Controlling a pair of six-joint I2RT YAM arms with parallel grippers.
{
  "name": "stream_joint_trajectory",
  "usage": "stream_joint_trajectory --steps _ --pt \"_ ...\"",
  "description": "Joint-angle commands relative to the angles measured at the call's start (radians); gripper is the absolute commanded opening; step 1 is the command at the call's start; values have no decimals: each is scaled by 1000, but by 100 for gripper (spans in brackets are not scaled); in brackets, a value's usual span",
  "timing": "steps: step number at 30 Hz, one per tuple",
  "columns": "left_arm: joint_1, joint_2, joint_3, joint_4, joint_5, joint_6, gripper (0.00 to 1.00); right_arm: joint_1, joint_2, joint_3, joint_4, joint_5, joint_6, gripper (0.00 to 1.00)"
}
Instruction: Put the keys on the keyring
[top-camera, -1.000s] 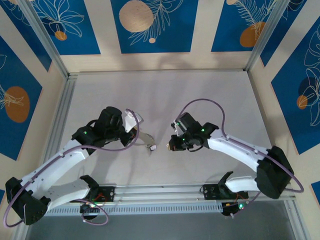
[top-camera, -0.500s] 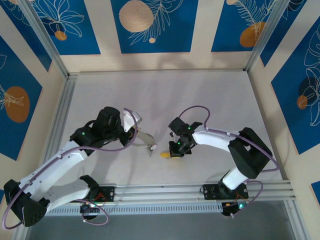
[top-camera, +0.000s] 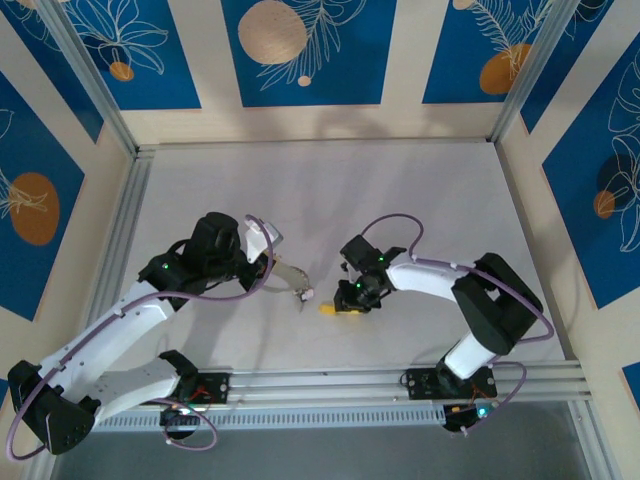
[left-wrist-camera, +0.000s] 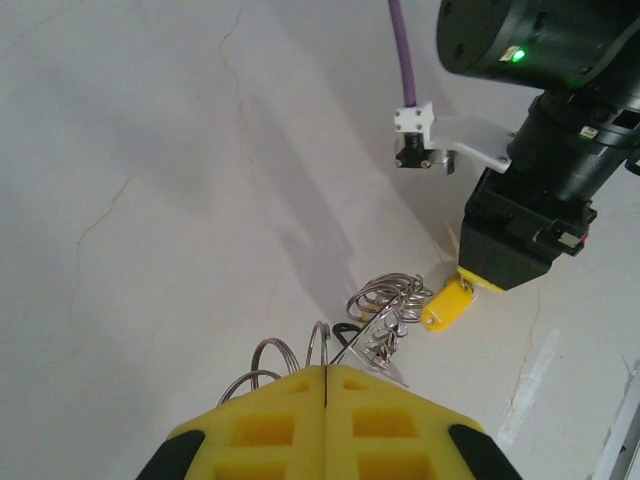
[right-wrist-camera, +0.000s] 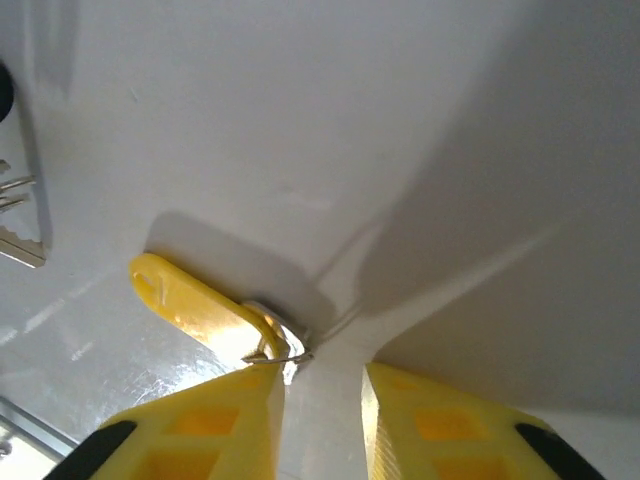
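My left gripper (left-wrist-camera: 327, 372) is shut on the thin grey wire of the keyring (left-wrist-camera: 362, 338), which leaves the seam between the yellow pads. A bunch of small rings and keys (left-wrist-camera: 393, 303) hangs on that wire just above the table. In the top view the left gripper (top-camera: 295, 286) sits left of centre, the bunch (top-camera: 303, 296) at its tip. A yellow-tagged key (right-wrist-camera: 195, 305) lies on the table. Its small ring (right-wrist-camera: 283, 347) touches one fingertip of my open right gripper (right-wrist-camera: 322, 385). From above, the tag (top-camera: 328, 309) pokes out left of the right gripper (top-camera: 348, 300).
Metal key blades (right-wrist-camera: 20, 232) from the left gripper's bunch show at the left edge of the right wrist view. The two grippers stand a short gap apart. Aluminium rails (top-camera: 130, 230) border the white table (top-camera: 330, 190), with bare surface behind both arms.
Over the last second the right arm folded in and its gripper came down to the table, where the yellow tag now shows. The left gripper has barely moved.
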Motion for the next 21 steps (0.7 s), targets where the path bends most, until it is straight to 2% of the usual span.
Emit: stream_joint_trajectory --steps 1,7,14,21 --pt "12 -14 19 46 37 -13 0 -17 -68 -67 43 -39 68 33" --pt "13 -15 19 49 51 -14 0 -36 -137 -211 223 -122 172 37" --pt "12 -22 15 58 60 -20 0 -37 -73 -207 309 -138 186 37" --pt "14 -18 16 59 63 -20 0 -36 -20 -185 361 -151 168 32"
